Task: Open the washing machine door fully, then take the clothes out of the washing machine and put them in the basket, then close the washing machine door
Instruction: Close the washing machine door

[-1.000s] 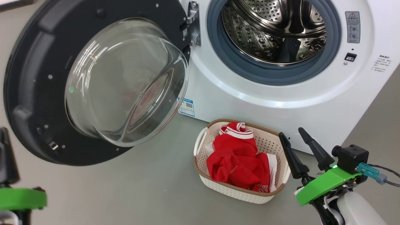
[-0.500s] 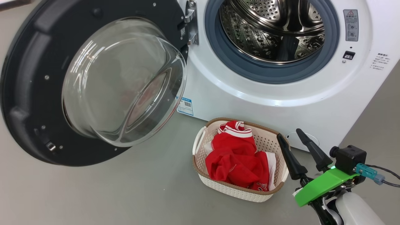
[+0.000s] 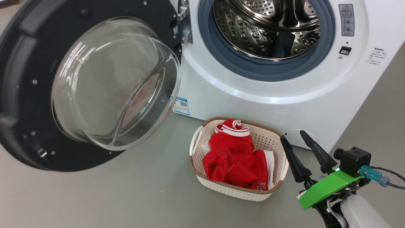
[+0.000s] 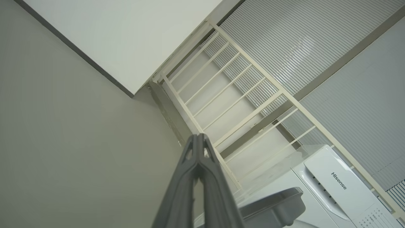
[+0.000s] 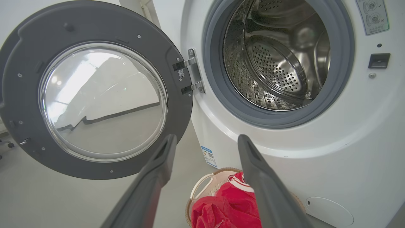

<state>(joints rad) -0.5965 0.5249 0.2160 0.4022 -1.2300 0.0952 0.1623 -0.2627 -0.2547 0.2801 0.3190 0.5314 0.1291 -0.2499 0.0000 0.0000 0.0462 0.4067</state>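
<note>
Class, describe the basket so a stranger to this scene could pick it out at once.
Find the big white front-loading washing machine with its round black door standing open. On the grey floor before it sits a small cream perforated plastic basket. Its brown woven-look rim, white handles and heap of bright red clothes set it apart.

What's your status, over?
Right gripper open, empty; left gripper shut, empty. Clothes in basket; door wide open. Basket before washing machine, maybe under door's swing.

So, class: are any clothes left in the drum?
No: the drum shows bare steel, and the red clothes lie in the basket.
</note>
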